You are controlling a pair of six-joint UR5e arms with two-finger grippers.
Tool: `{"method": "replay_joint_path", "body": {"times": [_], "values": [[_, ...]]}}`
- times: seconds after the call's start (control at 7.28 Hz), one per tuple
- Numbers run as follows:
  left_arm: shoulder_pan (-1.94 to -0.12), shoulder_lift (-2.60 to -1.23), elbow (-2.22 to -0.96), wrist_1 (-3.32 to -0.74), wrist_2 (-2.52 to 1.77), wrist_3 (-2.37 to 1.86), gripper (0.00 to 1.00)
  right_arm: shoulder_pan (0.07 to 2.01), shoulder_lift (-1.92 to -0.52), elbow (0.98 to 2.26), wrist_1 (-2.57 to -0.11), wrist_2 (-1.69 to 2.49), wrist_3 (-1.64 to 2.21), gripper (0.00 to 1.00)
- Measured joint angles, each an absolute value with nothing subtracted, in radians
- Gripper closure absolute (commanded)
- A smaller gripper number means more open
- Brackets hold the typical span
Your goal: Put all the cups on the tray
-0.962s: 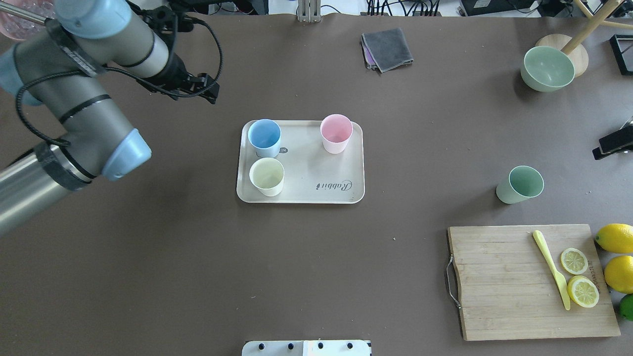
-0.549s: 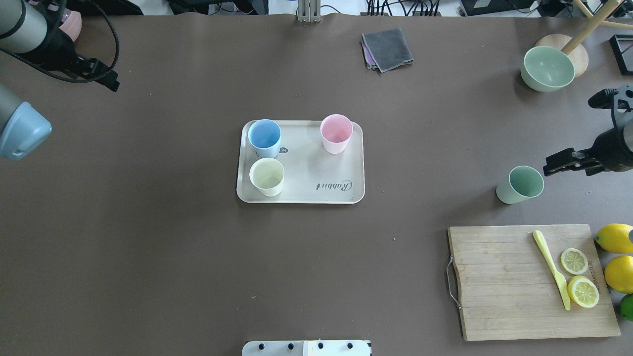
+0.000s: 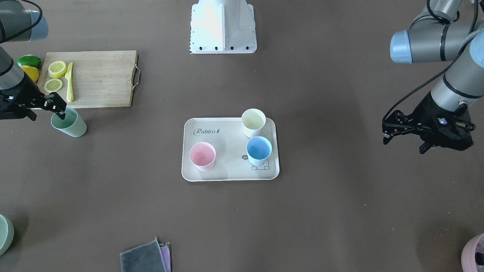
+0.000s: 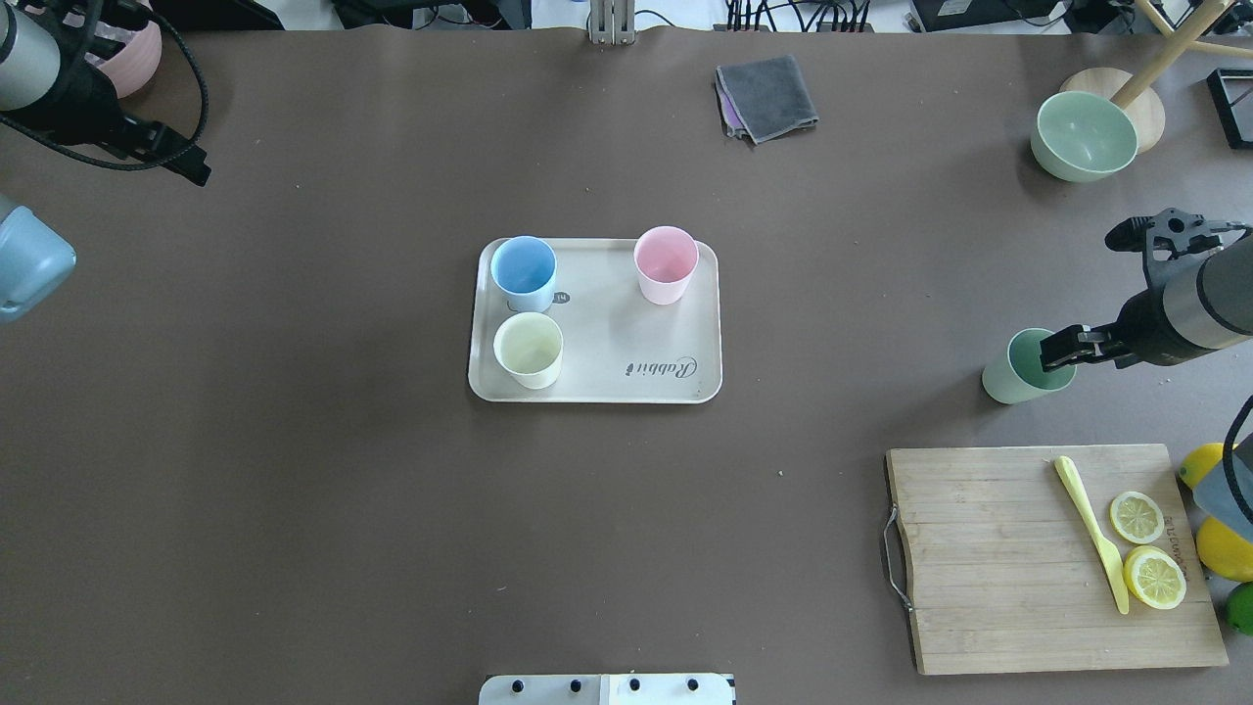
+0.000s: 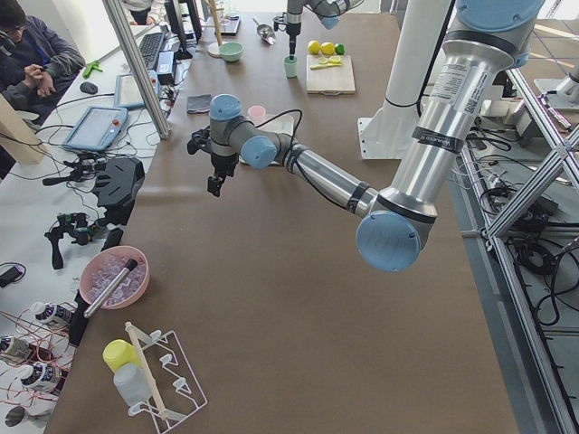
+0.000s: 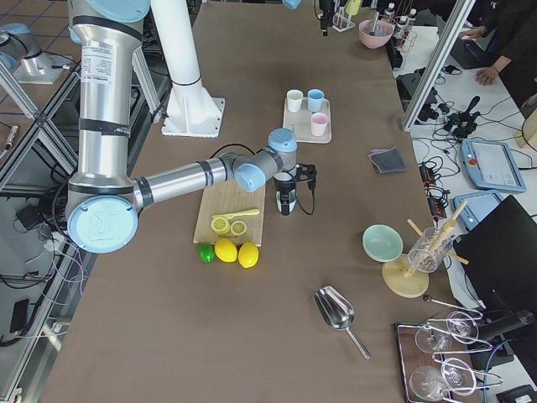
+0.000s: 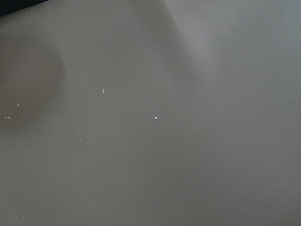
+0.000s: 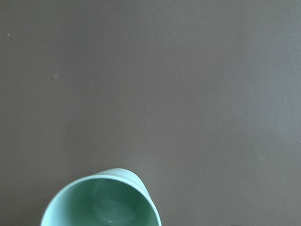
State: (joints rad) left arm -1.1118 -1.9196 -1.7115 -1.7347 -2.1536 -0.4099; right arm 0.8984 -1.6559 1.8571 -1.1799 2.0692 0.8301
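The beige tray (image 4: 607, 333) (image 3: 227, 151) lies mid-table. On it stand the light blue cup (image 4: 524, 272) (image 3: 259, 150), the pink cup (image 4: 666, 264) (image 3: 202, 156) and the cream cup (image 4: 529, 350) (image 3: 253, 122). The sage green cup (image 4: 1018, 372) (image 3: 72, 126) (image 8: 101, 205) stands upright on the table, far to the tray's right. My right gripper (image 4: 1087, 351) (image 3: 43, 109) is open at that cup's rim, with one finger over its mouth and the other outside. My left gripper (image 4: 186, 168) (image 3: 402, 143) is open and empty above bare table at the far left.
A wooden cutting board (image 4: 989, 558) with lemon slices and a yellow knife (image 4: 1091, 534) lies just in front of the green cup. Lemons (image 4: 1229, 543) sit at its right. A green bowl (image 4: 1082, 135), a grey cloth (image 4: 765, 96) and a pink container (image 4: 137, 54) are at the back.
My left arm has pulled back from near the tray to the far left corner. My right arm has come in from the right and its gripper has reached the green cup's rim.
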Motion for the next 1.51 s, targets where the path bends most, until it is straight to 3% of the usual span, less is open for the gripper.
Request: {"method": "replay_joint_path", "body": {"times": [0.14, 0.82, 1.51], "values": [[-1.112, -1.919, -1.711, -1.735, -2.152, -0.41, 0.02, 0.885, -1.656, 1.845, -1.159, 2.064, 0.849, 1.0], [-1.106, -1.92, -1.703, -1.736, -2.149, -0.413, 0.02, 0.863, -1.58, 1.841, -1.141, 2.07, 0.917, 1.0], [-1.102, -1.921, -1.694, -1.736, -2.149, -0.42, 0.02, 0.714, -1.183, 1.828, -1.388, 1.997, 1.32, 1.0]]}}
